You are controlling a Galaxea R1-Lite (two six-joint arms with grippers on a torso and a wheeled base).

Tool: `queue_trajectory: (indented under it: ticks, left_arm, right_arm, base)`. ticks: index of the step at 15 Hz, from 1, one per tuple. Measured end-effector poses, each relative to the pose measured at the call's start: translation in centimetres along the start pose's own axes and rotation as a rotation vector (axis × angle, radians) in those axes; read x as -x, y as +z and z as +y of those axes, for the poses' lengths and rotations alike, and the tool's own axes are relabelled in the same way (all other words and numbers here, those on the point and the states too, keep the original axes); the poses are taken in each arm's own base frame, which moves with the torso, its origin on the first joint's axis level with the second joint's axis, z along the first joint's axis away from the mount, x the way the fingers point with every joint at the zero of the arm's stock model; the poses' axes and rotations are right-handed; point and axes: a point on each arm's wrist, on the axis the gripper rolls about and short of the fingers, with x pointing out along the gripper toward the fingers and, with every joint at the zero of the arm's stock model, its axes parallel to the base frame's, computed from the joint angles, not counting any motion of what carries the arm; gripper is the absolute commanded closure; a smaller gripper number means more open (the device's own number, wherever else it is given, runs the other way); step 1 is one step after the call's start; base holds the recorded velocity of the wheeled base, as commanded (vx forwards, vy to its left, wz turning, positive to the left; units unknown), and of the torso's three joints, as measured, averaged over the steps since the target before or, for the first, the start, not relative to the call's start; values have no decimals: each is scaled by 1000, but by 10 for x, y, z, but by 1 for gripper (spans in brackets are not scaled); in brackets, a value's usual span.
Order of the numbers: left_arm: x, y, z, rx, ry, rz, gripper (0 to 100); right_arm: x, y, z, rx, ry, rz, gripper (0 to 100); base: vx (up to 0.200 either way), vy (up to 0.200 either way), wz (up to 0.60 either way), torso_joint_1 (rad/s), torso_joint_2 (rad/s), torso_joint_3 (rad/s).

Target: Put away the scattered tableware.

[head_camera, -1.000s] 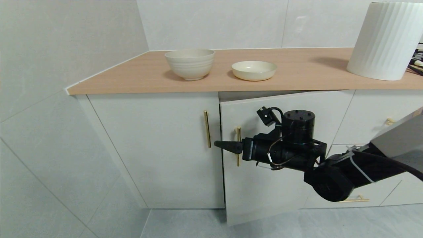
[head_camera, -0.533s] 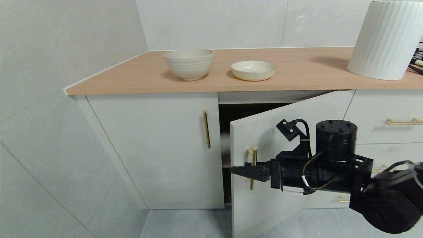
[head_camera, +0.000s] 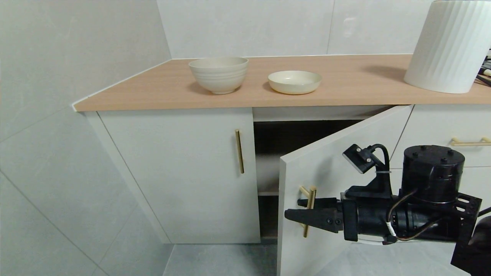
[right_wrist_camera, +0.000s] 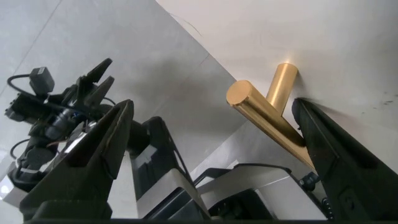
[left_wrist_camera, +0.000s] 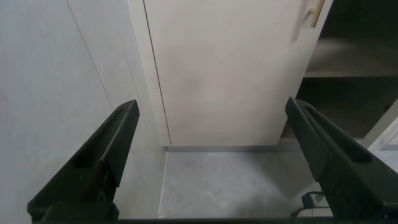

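The left gripper (left_wrist_camera: 211, 106) was released, its fingers spread wide and holding nothing. It hung low, facing the foot of the closed left cabinet door (head_camera: 180, 172) and the grey floor (left_wrist_camera: 236, 186). That door carried an upright brass bar handle (head_camera: 239, 151) near its right edge.

On the wooden countertop (head_camera: 345, 88) above, the deep ribbed bowl (head_camera: 218, 74) stood upright over the closed door. The shallow cream dish (head_camera: 294, 81) sat to its right, near it but apart. Both pieces rested on the counter, outside the cabinet.

The right cabinet door (head_camera: 337, 153) stood swung outward, exposing a dark interior with a pale shelf (head_camera: 267, 174).

The right gripper (head_camera: 297, 210) was level with the open door's brass handle (head_camera: 308, 211). Its fingers were parted, not clenched, with the handle bar between them. In the right wrist view the bar lay against one finger (right_wrist_camera: 323, 149), well apart from the other.

A tall white ribbed container (head_camera: 448, 46) stood at the counter's far right. A drawer front (head_camera: 441, 126) with a brass pull (head_camera: 470, 141) lay below it.
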Motion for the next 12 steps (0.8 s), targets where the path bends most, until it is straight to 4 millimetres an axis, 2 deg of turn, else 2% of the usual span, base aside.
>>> queue_trajectory:
  ticks: [9,12]
  left_arm:
    - [1,2,0,-15,-13,-4,0]
    - [11,35,-3,-14,-169,-54,0]
  right_arm:
    - [10,-3,7,5,9,-1,0]
    - [10,-5,7,4,9,2,0]
  base:
    - [0,0,0,0,0,0]
    - [0,0,0,0,0,0]
